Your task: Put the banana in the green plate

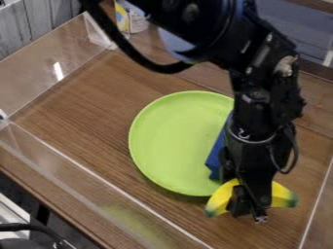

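Note:
The yellow banana (223, 199) with a greenish tip is held in my gripper just past the near right rim of the green plate (169, 136). My gripper (251, 202) points straight down over the banana's middle, its dark fingers shut on the banana, which sticks out on both sides. The black arm hides the plate's right edge.
A blue block (216, 156) rests at the plate's right side, partly behind the gripper. Clear acrylic walls (58, 165) fence the wooden table (92, 97). A small bottle (121, 16) stands at the far back.

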You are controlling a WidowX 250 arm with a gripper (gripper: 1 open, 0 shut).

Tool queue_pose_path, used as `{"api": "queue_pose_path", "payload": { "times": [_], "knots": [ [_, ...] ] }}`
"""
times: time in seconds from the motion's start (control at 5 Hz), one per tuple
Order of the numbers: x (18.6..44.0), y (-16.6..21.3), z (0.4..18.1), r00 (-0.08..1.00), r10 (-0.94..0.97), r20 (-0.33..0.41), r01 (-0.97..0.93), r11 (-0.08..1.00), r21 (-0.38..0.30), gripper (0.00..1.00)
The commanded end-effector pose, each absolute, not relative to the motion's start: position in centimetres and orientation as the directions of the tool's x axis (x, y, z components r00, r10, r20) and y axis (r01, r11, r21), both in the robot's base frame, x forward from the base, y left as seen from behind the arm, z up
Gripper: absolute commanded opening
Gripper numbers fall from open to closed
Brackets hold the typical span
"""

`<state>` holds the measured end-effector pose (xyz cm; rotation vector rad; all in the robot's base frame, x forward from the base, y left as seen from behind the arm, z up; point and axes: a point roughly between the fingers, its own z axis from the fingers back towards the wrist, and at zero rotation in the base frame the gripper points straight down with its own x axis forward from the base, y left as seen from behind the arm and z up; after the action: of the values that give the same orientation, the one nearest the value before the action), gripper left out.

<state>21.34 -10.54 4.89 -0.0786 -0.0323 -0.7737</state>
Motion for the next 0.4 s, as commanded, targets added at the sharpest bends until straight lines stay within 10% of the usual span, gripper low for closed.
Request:
{"api": "queue_pose_path", "payload": {
  "times": [0.0,0.2],
  "knots": [
    [21.84,-10.38,5.03,0.723,-0.686,0.085,0.691,0.721,-0.055,0.00],
    [21.96,-10.27,4.68,0.726,-0.682,0.089,0.687,0.724,-0.057,0.00]
  ]
}}
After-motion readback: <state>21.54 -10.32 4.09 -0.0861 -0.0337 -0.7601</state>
